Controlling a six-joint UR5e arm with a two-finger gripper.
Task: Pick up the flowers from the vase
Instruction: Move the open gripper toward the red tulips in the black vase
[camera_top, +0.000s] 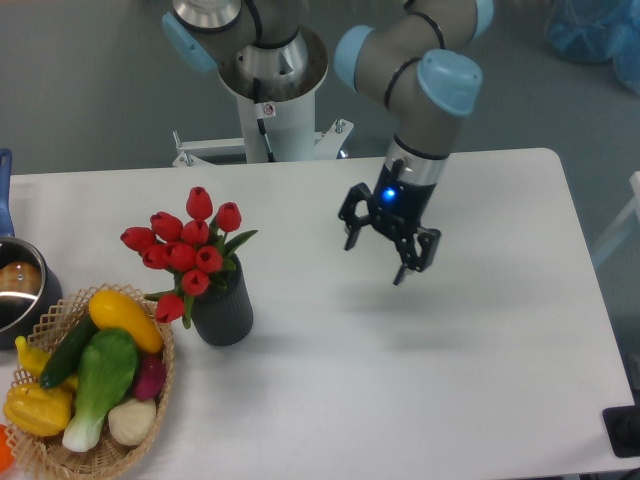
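**A:** What is the gripper (387, 247) doing?

**B:** It is hanging above the bare white table (480, 380) with its two fingers spread apart and nothing between them. It is pointing downward, and a blue light is glowing on its wrist.

**A:** And the flowers (186, 250)?

**B:** They are sitting in the vase (223, 308), well to the gripper's left as the camera sees it. The red buds are fanning out above the dark rim, leaning a little toward the basket side, so the stems are probably not standing quite straight in the mouth.

**A:** Why are the fingers standing apart this far off?

**B:** My guess is that it is readying itself to close round the bunch once it gets there. Nothing is being held yet, so the pick is not yet begun.

**A:** Anything crowding the target?

**B:** A wicker basket (150, 425) of toy vegetables is sitting just beside the vase, and a steel pot (18, 290) is showing at the left edge.
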